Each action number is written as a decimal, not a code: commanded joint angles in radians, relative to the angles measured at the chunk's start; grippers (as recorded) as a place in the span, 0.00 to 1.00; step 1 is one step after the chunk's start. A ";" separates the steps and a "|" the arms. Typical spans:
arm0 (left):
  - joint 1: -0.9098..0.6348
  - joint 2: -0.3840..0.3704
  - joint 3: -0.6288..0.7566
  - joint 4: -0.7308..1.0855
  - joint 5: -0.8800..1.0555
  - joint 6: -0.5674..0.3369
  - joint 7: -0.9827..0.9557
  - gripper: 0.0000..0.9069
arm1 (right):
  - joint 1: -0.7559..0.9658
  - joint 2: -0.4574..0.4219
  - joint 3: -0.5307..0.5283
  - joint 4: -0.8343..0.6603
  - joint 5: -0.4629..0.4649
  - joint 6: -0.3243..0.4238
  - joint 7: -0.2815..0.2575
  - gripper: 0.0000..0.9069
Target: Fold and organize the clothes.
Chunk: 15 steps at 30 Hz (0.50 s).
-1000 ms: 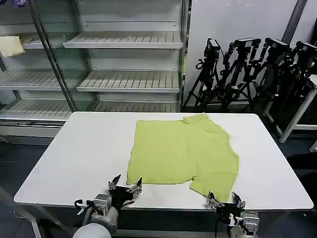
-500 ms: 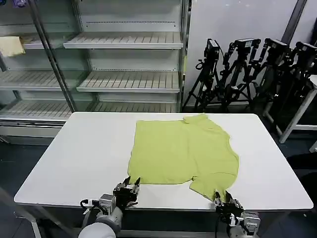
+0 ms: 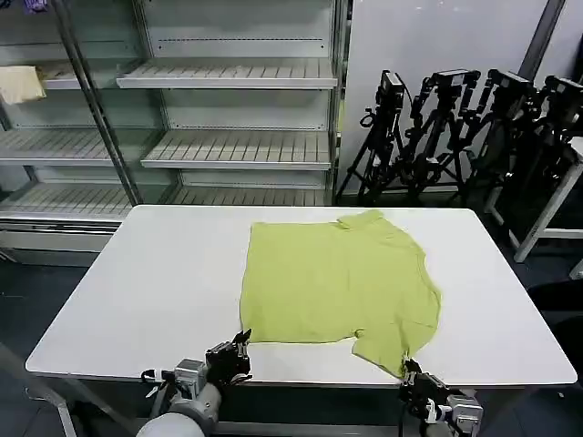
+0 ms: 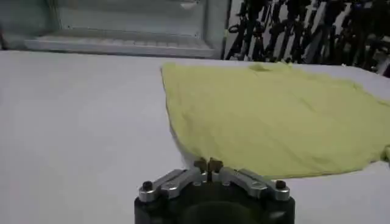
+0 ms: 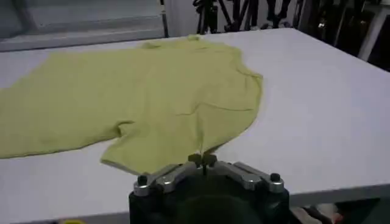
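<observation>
Shirt (image 3: 339, 280) lies flat on the table (image 3: 155, 282), both hands (image 3: 233, 357) (image 3: 410, 375) pinching its near edge, tripods (image 3: 455, 127) behind.

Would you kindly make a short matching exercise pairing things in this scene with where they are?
Things:
1. shirt
2. left gripper
3. right gripper
4. tripods

Places:
A. beyond the table, by the wall
B. at the shirt's near left corner
C. spread flat on the table
D. at the shirt's near right sleeve tip

Pairs: 1-C, 2-B, 3-D, 4-A
</observation>
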 commanded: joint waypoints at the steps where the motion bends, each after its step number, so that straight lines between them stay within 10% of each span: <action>1: 0.104 0.006 -0.082 -0.137 -0.045 -0.003 0.004 0.06 | -0.064 0.002 0.011 0.083 -0.039 0.028 -0.008 0.00; 15: 0.206 0.022 -0.146 -0.264 -0.047 -0.052 0.039 0.06 | -0.043 -0.015 0.105 0.160 -0.037 0.087 -0.043 0.00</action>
